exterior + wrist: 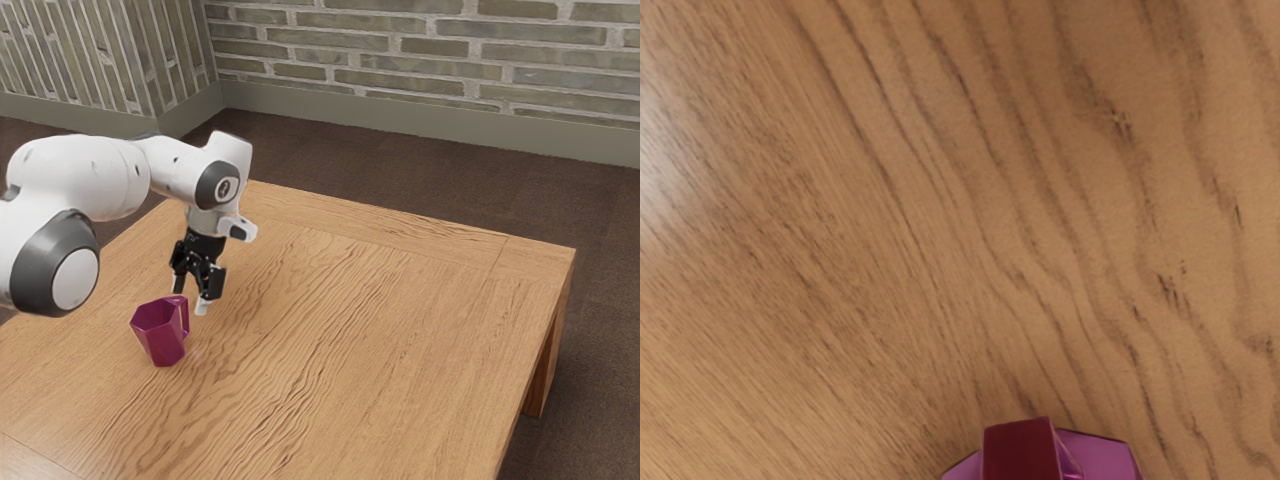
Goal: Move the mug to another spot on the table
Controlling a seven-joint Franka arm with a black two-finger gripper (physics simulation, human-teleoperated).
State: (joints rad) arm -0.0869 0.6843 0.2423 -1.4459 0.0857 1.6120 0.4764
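On the near-left part of the wooden table (400, 330) in the exterior view, a magenta faceted mug (160, 330) stands upright, opening up, well away from the far and right edges. The white arm (90, 190) comes in from the exterior view's left and bends down over it. The black gripper (197, 298) hangs pointing down just above and beside the mug's rim, on the side toward the exterior view's right. Its two fingers look spread apart with nothing pinched between them. Contact with the rim is hard to judge from this angle; it seems just clear of it. Brick walls and dark carpet sit behind the table.

In the wrist view, the mug (1040, 455) sits just under the hand, showing a darker red block, probably the handle, on its rim. Bare wood grain of the table (940, 220) lies around the mug.
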